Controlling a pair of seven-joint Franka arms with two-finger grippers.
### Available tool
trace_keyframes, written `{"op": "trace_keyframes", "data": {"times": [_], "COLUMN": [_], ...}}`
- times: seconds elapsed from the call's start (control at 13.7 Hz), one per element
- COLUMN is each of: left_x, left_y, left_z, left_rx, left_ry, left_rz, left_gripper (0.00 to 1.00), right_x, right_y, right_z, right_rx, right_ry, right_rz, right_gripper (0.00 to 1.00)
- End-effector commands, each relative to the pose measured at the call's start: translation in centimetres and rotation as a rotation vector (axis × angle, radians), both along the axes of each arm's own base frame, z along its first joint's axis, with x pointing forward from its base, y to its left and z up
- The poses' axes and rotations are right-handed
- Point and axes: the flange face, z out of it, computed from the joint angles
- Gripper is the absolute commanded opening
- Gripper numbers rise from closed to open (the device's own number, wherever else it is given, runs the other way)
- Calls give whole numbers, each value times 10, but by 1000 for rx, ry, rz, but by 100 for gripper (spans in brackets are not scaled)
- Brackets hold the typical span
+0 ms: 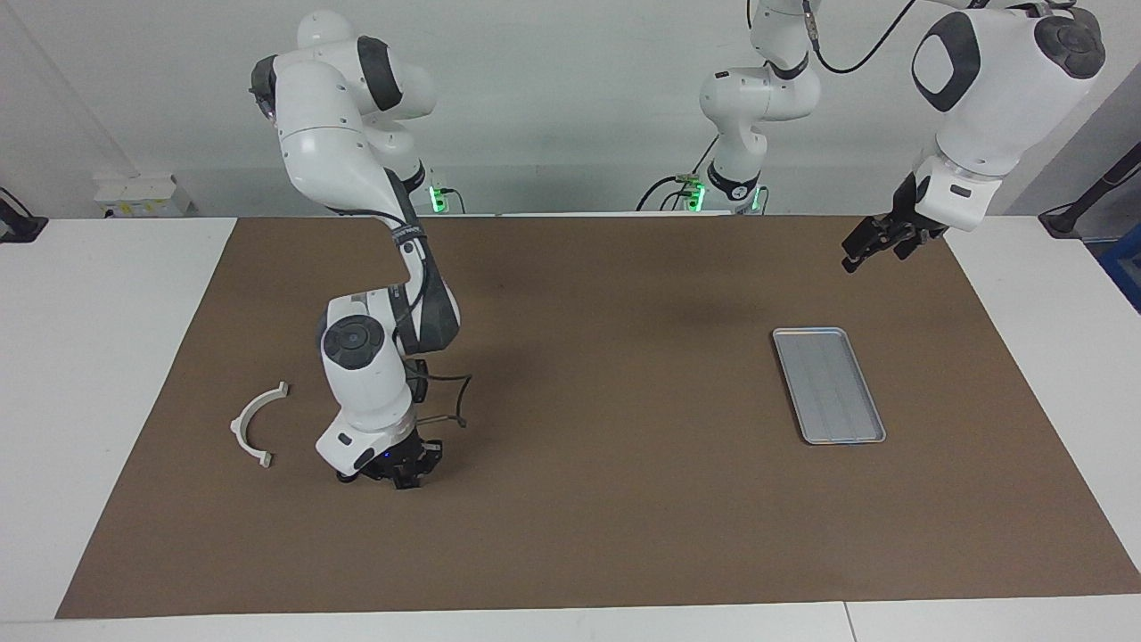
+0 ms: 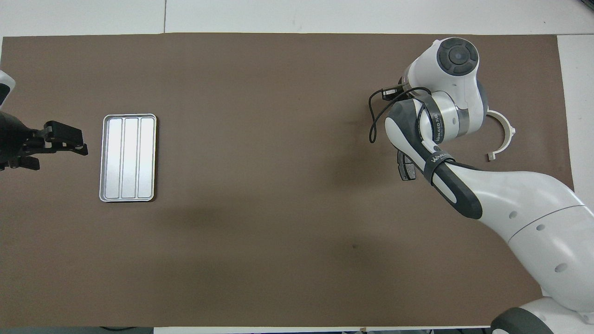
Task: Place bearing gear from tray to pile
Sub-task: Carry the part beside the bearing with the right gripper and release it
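Starting close to the robots: the left gripper (image 1: 853,259) is hanging open and empty over the mat's (image 1: 624,499) corner at the left arm's end of the bench, and that arm is waiting. A little farther out, the tray (image 1: 829,383) is lying near the same end, showing only its ridges with no gear on it.

At the right arm's end, one brake pad (image 2: 404,169) is peeking out from under the right arm, and the white bracket (image 1: 239,428) is sitting farther out beside it. Farthest out, the right gripper (image 1: 406,473) is sitting low over the mat just beside the bracket. I cannot tell whether it is clenched or released.

The gear itself is not showing anywhere; the wrist is covering that patch. I'm reading this as the drop-off at the pile. The next move calls for a clean release and a straight lift, since the bracket and pad are crowding the spot.
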Motion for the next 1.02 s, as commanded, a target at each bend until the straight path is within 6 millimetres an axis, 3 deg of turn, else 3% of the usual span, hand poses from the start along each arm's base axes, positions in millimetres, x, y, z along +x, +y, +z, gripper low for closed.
{"op": "trace_keyframes", "data": {"times": [0.0,0.37,0.95], "left_x": [-4,-4,-4], "left_y": [0,0,0], "left_z": [4,5,5], "left_rx": [-7,-8,-8], "left_ry": [4,2,2], "left_rz": [-7,-7,-7], "left_gripper": [100,100,100], "right_x": [-10,-11,-11], "right_y": [2,3,-6], "right_z": [10,39,55], "right_rx": [11,5,0], "right_ry": [0,-16,-26], "right_rz": [12,15,11], "right_gripper": [100,100,100]}}
